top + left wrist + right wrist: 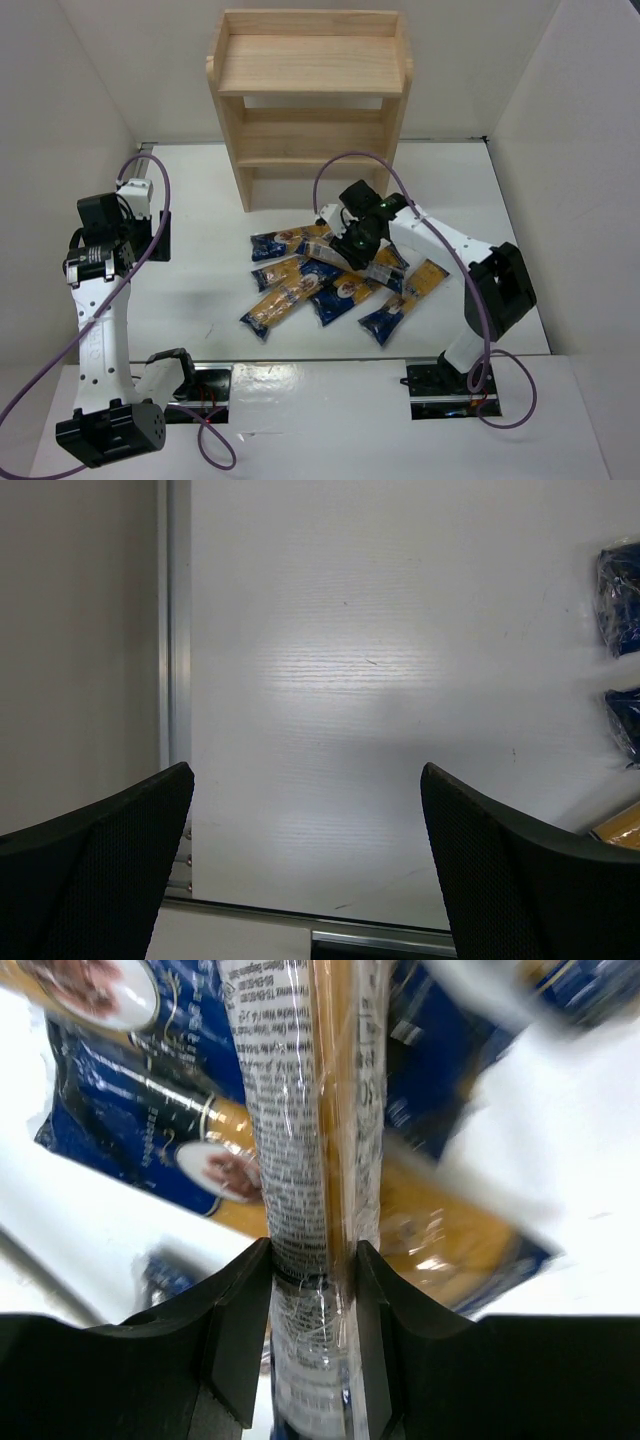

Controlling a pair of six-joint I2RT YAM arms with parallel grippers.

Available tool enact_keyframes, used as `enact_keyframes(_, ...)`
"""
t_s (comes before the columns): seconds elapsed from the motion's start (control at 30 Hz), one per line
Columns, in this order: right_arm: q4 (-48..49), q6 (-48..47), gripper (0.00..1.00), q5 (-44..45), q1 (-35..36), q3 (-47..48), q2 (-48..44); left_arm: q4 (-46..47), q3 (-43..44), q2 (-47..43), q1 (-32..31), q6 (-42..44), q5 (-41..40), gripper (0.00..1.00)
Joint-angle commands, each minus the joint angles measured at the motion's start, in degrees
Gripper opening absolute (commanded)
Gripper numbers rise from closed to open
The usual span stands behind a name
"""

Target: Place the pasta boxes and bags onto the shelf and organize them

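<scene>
My right fingers (pixel 352 241) clamp a pale spaghetti pack (pixel 300 1110), its fine print too small to read, over dark-blue packs (pixel 300 285) of yellow spaghetti heaped on the bench (pixel 200 200) before the wooden shelf (pixel 310 70); my left fingers (pixel 143 245) stand apart, well aside.

Pasta packs (pixel 622 595) cut at R edge; gripped pack (pixel 300 1140) ends off-frame; bkgd blurred.

Glossy crinkled plastic on the pasta pack (pixel 300 1110), bare pale grainy wood on the shelf (pixel 305 65), smooth matt white tabletop (pixel 200 285), dull black textured fingers (pixel 90 880).
</scene>
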Motion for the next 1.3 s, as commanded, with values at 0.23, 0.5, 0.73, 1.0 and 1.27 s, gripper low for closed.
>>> enact_keyframes(0.23,-1.85,4.88,0.54,-3.76,4.68,-4.67,1.76,1.65,1.05,-0.14,0.32,1.23,1.2,1.0)
enact_keyframes(0.5,1.58,-2.75,0.76,2.66,5.21,-9.68,1.23,1.65,1.05,-0.67,0.32,1.23,1.2,1.0)
enact_keyframes(0.73,3.96,-7.16,0.76,6.71,5.21,-12.76,2.9,1.65,1.05,-1.2,0.32,1.23,1.2,1.0)
enact_keyframes(1.0,3.79,-6.55,0.04,5.48,5.21,-10.92,3.17,1.12,1.05,-1.2,0.32,1.23,1.2,1.0)
enact_keyframes(1.27,-5.7,-0.31,0.0,-2.7,2.22,5.92,-2.72,1.12,1.05,-0.67,0.32,1.23,1.2,1.0)
